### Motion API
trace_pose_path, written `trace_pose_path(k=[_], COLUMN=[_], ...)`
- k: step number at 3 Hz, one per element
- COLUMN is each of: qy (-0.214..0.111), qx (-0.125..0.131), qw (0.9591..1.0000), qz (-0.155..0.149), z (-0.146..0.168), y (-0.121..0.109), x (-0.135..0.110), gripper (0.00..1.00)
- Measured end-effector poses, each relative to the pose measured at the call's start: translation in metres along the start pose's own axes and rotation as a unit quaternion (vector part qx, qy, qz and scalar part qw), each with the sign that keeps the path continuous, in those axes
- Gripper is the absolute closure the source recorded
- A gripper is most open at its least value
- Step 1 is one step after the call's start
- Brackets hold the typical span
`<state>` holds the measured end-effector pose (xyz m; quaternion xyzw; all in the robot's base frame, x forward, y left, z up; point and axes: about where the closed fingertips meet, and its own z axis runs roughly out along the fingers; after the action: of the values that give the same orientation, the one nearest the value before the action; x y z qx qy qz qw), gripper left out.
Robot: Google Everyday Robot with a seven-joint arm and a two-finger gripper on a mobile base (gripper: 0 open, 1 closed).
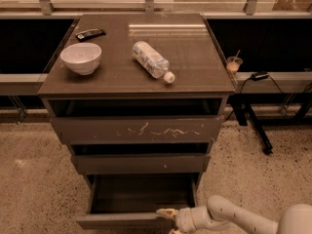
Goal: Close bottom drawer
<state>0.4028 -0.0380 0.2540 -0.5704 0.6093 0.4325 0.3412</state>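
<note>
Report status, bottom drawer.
Gripper open, at bottom drawer front, right of centre. Drawer pulled out, not yet closed. Nothing visible inside blocking it.

Looks matt dark wood across the bottom drawer [117, 222]. Smooth pale plastic on the gripper [168, 222] at its front edge. Glossy bowl [81, 57].

Pincer [165, 222] partly below picture's bottom edge

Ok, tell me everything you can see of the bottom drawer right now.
The bottom drawer is pulled well out. It is the narrowest of the three and looks like dark grey-brown wood. Its flat front is plain, with no handle, and the shallow box behind it shows nothing inside. It sits level, just above the speckled floor. The gripper, fingers open, is at the front's right end, apparently against it.
</note>
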Motion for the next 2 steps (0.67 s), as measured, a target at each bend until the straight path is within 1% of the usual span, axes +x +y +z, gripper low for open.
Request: trace_pose_path(k=[1,2], qy=[-0.003,0.013], qx=[0.005,0.030], qw=[0.9996,0.9984], qz=[0.026,0.045], z=[0.009,0.011], y=[0.000,-0.001], x=[0.023,0.040], gripper=[0.46,0.69])
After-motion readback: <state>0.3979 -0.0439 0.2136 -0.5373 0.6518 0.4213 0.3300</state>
